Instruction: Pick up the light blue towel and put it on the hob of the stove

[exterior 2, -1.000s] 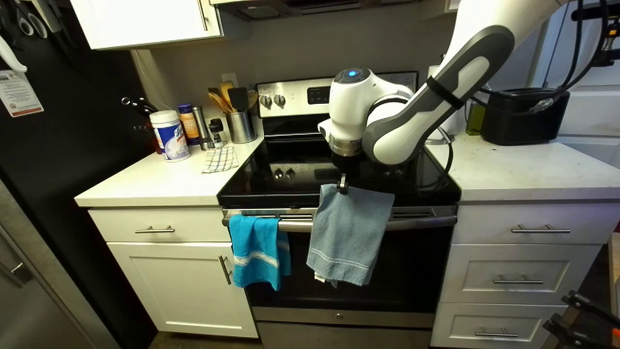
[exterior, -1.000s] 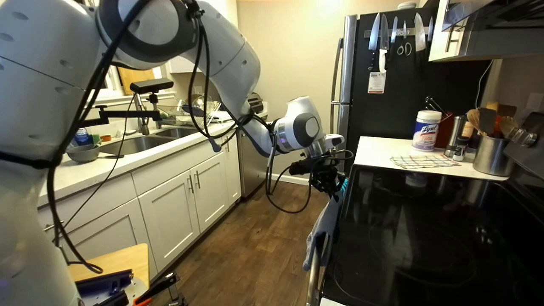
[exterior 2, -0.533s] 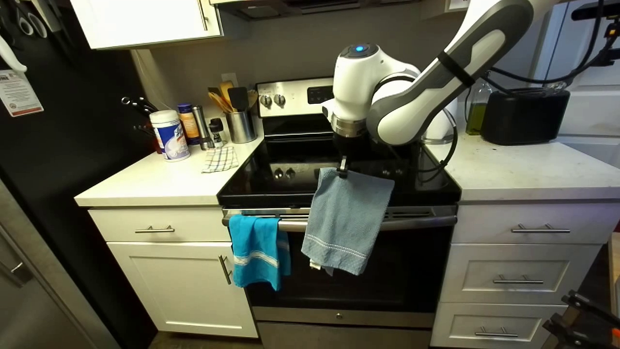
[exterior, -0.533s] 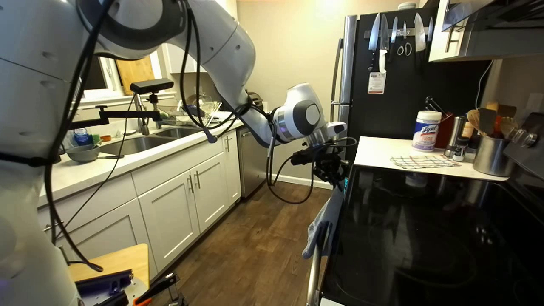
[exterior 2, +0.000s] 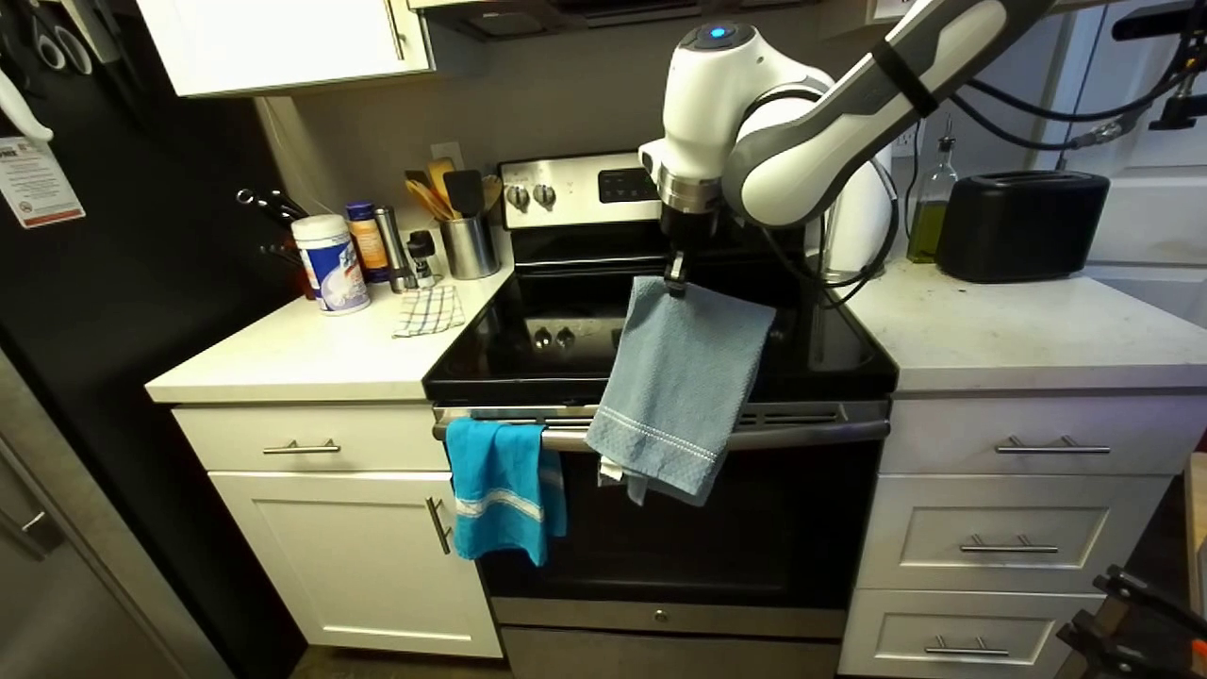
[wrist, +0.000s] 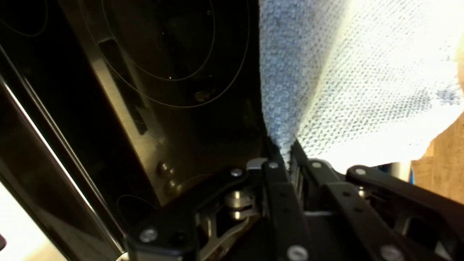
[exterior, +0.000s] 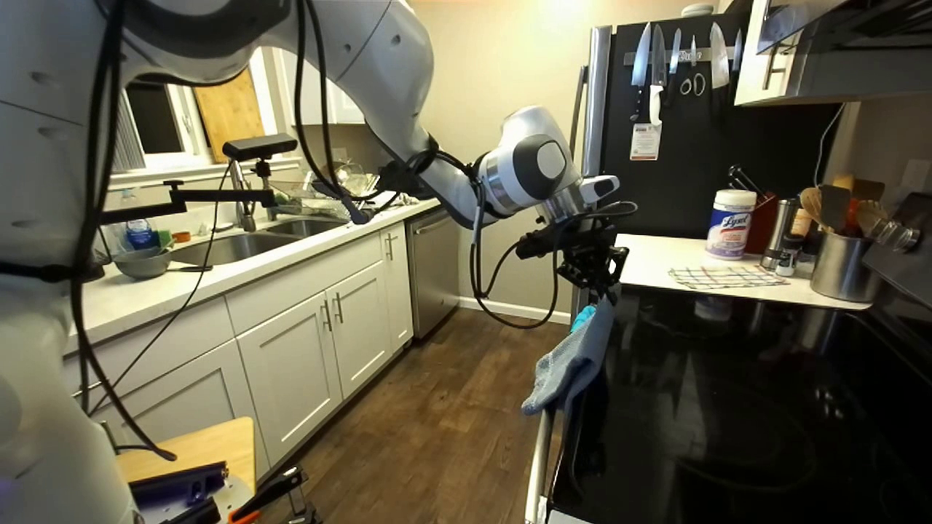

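"How does the light blue towel [exterior 2: 693,377] look?"
"Textured, aslant, stitched lines near the bottom; the claw [exterior 2: 675,285] pinches its top edge."
"Anything in its way?"
"The lower part hangs before the oven handle [exterior 2: 816,434]; can't tell whether they touch. A brighter blue towel [exterior 2: 495,481] drapes that handle."
"Beyond?"
"Black hob [exterior 2: 556,363], then checked cloth [exterior 2: 429,313] and wipes tub [exterior 2: 330,266] on the worktop [exterior 2: 302,354]."

Fingers [exterior 2: 676,283] pinch light blue towel [exterior 2: 688,377] at top edge, frame center; it partly hides hob [exterior 2: 547,344] and oven handle [exterior 2: 820,434]. Bright blue towel [exterior 2: 495,471] over handle, lower left of center.
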